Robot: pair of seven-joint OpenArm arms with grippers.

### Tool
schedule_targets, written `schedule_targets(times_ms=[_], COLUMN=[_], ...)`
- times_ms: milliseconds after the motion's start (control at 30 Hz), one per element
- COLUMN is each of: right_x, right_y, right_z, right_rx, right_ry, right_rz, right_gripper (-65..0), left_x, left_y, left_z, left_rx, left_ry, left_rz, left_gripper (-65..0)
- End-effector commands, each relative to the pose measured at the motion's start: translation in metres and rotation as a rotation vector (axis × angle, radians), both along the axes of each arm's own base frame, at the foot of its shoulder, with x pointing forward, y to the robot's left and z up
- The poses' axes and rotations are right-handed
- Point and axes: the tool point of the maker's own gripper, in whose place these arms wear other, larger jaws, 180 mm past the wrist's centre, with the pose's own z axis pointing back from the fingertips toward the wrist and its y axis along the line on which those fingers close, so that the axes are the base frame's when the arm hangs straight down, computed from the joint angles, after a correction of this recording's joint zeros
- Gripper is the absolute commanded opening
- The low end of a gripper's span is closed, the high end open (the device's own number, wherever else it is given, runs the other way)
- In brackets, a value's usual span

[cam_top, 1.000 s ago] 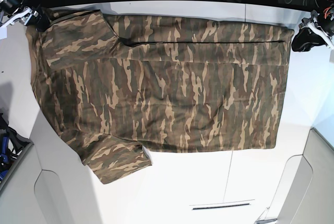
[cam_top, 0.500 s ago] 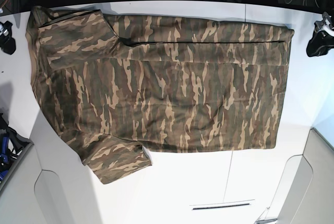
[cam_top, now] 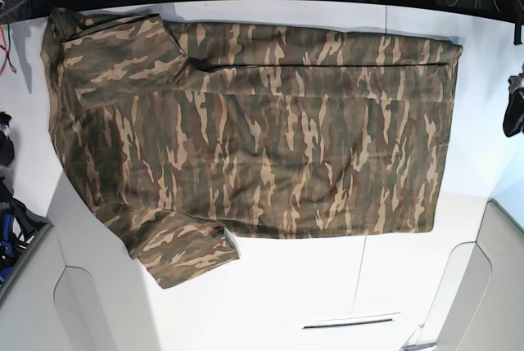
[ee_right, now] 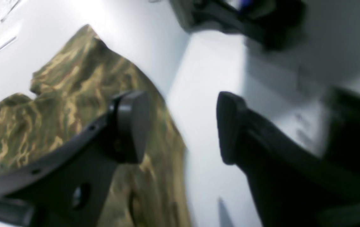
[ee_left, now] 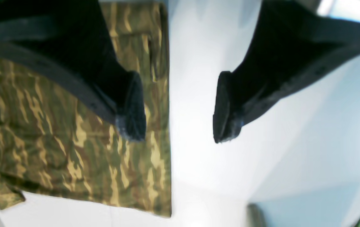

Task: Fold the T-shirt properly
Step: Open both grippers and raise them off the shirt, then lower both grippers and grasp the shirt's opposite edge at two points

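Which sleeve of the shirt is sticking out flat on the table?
The lower-left sleeve of the T-shirt in the base view juts onto the white table; the top sleeve is folded over the shirt.

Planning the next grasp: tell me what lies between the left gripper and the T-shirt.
Only bare white table separates the left gripper from the T-shirt, clearest in the base view.

- T-shirt (cam_top: 254,138): camouflage print, brown and olive green crossed by tan streaks.
- Table (cam_top: 286,285): plain glossy white.
- Left gripper (ee_left: 178,107): black fingers, black pads.
- Right gripper (ee_right: 183,126): dark grey to black.
- Far edge: black.
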Motion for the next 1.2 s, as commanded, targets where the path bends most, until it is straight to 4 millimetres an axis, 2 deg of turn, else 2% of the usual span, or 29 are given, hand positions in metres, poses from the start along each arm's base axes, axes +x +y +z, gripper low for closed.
schedule_targets(times_ms=[0,100,200,433,633,800,967,1167], right_x=[0.017,0.047,0.069,0.099,0.097,0.093,0.088,0.094], right_y=[-0.003,0.01,0.018,0.015,0.001,-0.001,0.008,0.034], right_z=[0.014,-0.004,-0.023,-0.049,-0.076,-0.088,-0.102,-0.106], right_rx=[-0.025,-0.019,0.024,0.121,0.117,0.115,0.147,0.21], right_ry=[-0.043,-0.009,0.017,0.013,0.062,0.08,0.11,0.087], right_rz=[0.001,0.033,0.039,-0.032,-0.126,-0.153,-0.15,-0.108], right_gripper=[-30.9,-30.9,-30.9,-30.9,-30.9,-30.9,-30.9,-30.9], left_x=[0.015,0.041,0.062,0.108,0.137,0.153,0.161,0.165], left_y=[-0.001,-0.005,-0.001,0.004,0.013,0.008,-0.015,-0.047], left_z=[0.018,0.011,-0.006,-0.046,-0.077,-0.094,-0.109,-0.124], left_rx=[0.035,0.088,0.107,-0.003,-0.078,-0.145,-0.194,-0.223], left_ry=[-0.056,-0.043,-0.013,0.058,0.112,0.148,0.171,0.191], left_rz=[-0.031,-0.039,-0.018,0.025,0.085,0.109,0.092,0.054], left_gripper=[-27.8,-27.8,-27.8,-27.8,-27.8,-27.8,-27.8,-27.8])
